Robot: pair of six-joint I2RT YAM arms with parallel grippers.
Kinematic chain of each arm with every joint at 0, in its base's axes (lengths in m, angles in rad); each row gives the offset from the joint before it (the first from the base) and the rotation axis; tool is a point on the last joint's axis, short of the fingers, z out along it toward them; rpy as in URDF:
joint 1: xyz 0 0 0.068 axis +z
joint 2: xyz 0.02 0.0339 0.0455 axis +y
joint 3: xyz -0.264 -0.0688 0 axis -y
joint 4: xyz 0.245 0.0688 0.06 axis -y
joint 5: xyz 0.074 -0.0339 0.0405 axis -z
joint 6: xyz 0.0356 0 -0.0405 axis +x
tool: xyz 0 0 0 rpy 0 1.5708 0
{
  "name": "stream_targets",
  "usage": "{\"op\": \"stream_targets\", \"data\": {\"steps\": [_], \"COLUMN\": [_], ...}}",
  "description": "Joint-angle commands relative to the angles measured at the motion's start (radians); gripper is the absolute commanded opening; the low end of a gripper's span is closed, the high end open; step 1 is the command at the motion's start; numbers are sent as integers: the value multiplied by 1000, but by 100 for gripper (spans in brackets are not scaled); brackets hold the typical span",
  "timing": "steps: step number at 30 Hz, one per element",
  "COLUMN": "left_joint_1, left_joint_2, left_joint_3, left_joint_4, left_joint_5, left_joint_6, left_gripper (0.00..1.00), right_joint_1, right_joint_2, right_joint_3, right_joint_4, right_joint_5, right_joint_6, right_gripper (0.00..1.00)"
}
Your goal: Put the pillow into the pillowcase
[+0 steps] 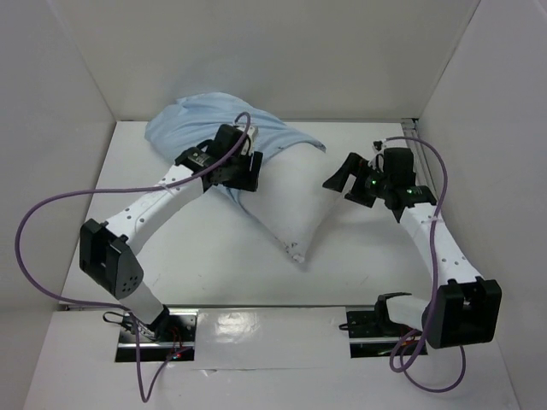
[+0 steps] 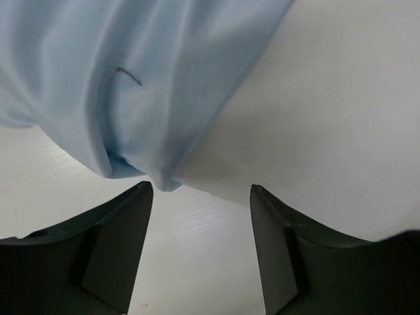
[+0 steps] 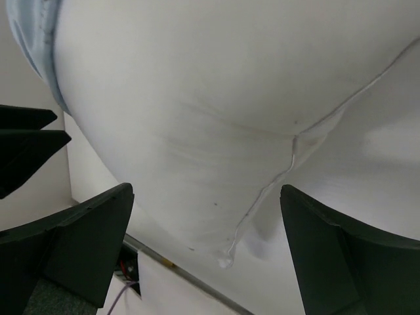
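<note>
The white pillow (image 1: pixel 291 201) lies mid-table, one corner pointing at the near edge. The light blue pillowcase (image 1: pixel 192 124) lies bunched at the back left and covers the pillow's far end. My left gripper (image 1: pixel 246 175) is open and empty, above the pillowcase's near edge where it meets the pillow. In the left wrist view the pillowcase (image 2: pixel 125 85) hangs just ahead of the open gripper (image 2: pixel 200 188), with the pillow (image 2: pixel 328 131) to the right. My right gripper (image 1: pixel 340 175) is open and empty, right of the pillow. In the right wrist view the pillow (image 3: pixel 216 118) fills the space ahead of the gripper (image 3: pixel 205 191).
White walls enclose the table on the left, back and right. A metal rail (image 1: pixel 256 309) runs along the near edge by the arm bases. The left arm's purple cable (image 1: pixel 34 213) loops out to the left. Part of the left gripper (image 3: pixel 26 141) shows in the right wrist view.
</note>
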Motion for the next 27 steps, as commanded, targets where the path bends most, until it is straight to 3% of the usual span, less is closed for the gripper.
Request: {"op": "stream_targets", "data": {"steps": [1,4,7,18,20,24,25,27], "left_joint_1": [-28,-39,-39,-11,-11,-2,-2,-2], "left_joint_2": [-78,-87,-96,-21,-7,3,3,3], "left_joint_3": [-72,-148,-212,-245,-236,-226,-216,-205], "left_joint_4": [53,94,142,208,217,217,217,207], "left_joint_5": [-147,-233,-233,-279,-288,-264,-236,-201], "left_joint_6": [0,-34,-45,-88,-88,-88,-88,-77], "left_gripper": [73,71,67,55,48,18,1,0], "right_joint_1": [17,17,17,44,53,78,96,119], "right_joint_2": [-8,13,22,22,33,65,88,122], "right_joint_3": [-44,-44,-44,-103,-115,-173,-182,-183], "right_joint_4": [-9,-9,-9,-11,3,64,118,172], "right_joint_5": [-34,-56,-68,-87,-87,-123,-140,-168], "right_joint_6": [8,8,8,-2,-2,20,38,61], "right_gripper": [100,100,100,100,100,100,100,100]}}
